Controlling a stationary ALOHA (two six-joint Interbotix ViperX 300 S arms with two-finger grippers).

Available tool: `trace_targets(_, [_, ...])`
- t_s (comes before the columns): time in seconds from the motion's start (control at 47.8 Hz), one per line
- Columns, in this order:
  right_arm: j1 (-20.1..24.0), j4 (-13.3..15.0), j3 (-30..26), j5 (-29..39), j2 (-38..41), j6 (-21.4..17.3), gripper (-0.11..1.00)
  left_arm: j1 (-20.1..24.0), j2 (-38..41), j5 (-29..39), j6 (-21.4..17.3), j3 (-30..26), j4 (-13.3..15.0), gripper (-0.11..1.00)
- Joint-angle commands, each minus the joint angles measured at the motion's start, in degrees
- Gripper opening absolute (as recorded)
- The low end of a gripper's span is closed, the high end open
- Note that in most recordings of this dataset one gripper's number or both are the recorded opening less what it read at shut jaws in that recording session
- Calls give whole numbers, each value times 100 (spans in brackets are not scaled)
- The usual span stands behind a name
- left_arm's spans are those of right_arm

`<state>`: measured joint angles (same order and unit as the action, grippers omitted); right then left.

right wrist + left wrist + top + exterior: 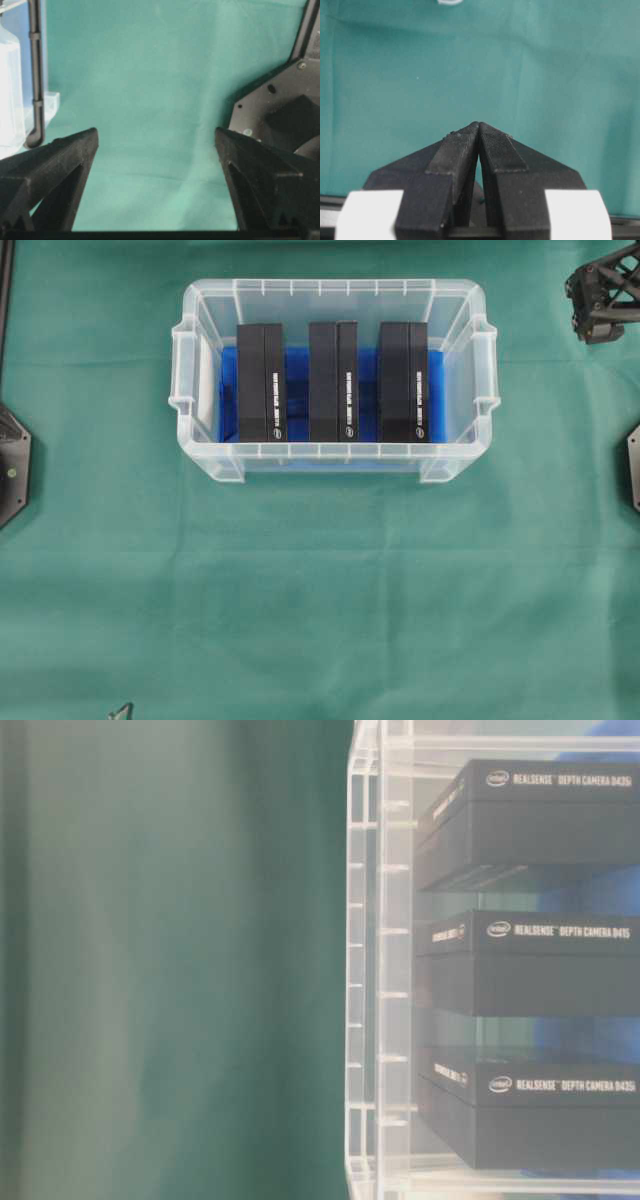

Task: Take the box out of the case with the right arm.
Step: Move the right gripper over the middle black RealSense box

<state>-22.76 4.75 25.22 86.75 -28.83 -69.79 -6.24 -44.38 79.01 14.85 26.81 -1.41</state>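
Case cropped, cloth blurred.

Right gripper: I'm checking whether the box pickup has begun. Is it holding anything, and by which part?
Nothing is held. The right gripper stands open over bare green cloth, and all three boxes sit in the case.

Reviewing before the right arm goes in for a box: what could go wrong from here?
1. Three near-identical black RealSense boxes stand side by side, so the open right gripper, now outside the case over green cloth, might pick an unintended one.
2. Gaps between boxes look narrow; a finger could nudge a neighbour.
3. The rightmost box sits near the case wall, so the wide jaws may clip the rim.
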Motion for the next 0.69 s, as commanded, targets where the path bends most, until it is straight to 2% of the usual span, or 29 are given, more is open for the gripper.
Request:
trace_targets(0.0, [18, 26, -62, -9, 0, -9, 93, -9, 18, -18, -9, -132, -9, 0])
trace_targets(0.669, [35, 18, -35, 97, -62, -141, 93, -18, 18, 26, 18, -132, -18, 0])
